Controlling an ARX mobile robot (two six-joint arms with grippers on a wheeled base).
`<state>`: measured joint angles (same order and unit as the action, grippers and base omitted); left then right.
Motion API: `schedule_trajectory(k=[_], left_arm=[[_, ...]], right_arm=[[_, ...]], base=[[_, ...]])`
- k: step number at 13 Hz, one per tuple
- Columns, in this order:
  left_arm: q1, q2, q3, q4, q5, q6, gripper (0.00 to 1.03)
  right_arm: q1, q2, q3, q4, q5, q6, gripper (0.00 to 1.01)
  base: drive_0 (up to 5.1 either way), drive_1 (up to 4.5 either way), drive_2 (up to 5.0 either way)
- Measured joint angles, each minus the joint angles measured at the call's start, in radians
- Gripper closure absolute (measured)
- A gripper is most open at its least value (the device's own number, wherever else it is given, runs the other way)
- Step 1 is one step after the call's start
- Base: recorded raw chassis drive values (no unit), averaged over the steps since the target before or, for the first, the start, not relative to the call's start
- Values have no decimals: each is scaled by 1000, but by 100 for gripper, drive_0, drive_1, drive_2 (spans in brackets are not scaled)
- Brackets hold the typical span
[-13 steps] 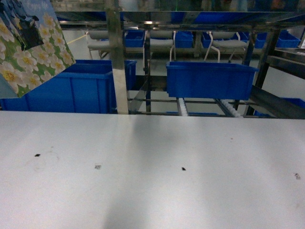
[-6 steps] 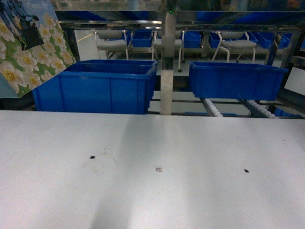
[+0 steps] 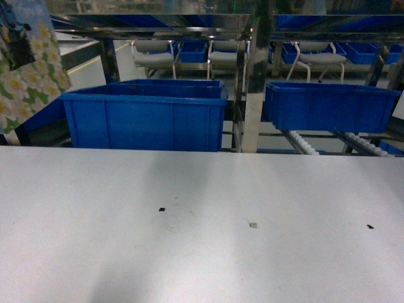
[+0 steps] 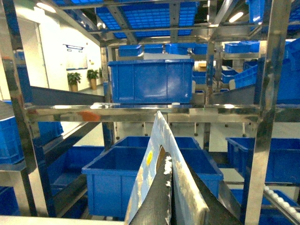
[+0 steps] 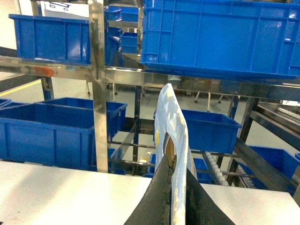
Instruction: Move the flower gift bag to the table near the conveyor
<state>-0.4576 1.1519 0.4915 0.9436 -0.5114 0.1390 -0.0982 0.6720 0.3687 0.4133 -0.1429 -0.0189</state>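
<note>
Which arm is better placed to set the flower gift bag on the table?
Left, probably. In the head view the flower gift bag hangs at the left, clear of the table, and the left gripper is shut on its edge. The right gripper pinches a pale edge too.

Conveyor [image 3: 328, 144] with bins [image 3: 146, 115] behind table [image 3: 202, 240]

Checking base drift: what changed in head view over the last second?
The blue bins, steel post and table specks all shifted right, so the view swung left. The gift bag slid further off the left edge. Both grippers' fingers stay clamped on thin edges.
</note>
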Motion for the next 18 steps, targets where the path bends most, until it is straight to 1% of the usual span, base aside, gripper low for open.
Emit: schedule_trajectory(k=[1,8,9,10,11,12,13,14,15,16,17,18], left_arm=[[1,-3,0,5,0,-1,101],[2,3,0,0,0,0,101],[2,3,0,0,1,0,101],[2,3,0,1,1,0,101],[2,3,0,1,0,0,101],[2,3,0,0,0,0,101],[2,3,0,0,0,0,101],[2,3,0,1,0,0,101],[2,3,0,1,0,0,101],[2,3,0,1,0,0,101],[2,3,0,0,0,0,101],[2,3,0,0,0,0,101]], right_arm=[[0,-3,0,2,2,0,99],[0,0,0,1,3,0,99],[-10,13,-5,30,-19,0,99],[-16,19,-9,44,-29,0,99],[-32,64,-31,108,-50,-5,99],[-42,135,-63,179,-71,-16,99],[-47,230,-91,254,-76,-27,99],[-47,333,-101,357,-75,-31,99],[-51,432,-94,470,-80,-29,99],[-52,552,-76,554,-89,-26,99],[-42,656,-64,613,-79,-24,99],[-23,745,-62,679,-55,-17,99]], base=[[2,431,-427],[0,0,0],[0,0,0],[0,0,0],[0,0,0],[0,0,0],[0,0,0],[0,0,0],[0,0,0],[0,0,0],[0,0,0],[0,0,0]])
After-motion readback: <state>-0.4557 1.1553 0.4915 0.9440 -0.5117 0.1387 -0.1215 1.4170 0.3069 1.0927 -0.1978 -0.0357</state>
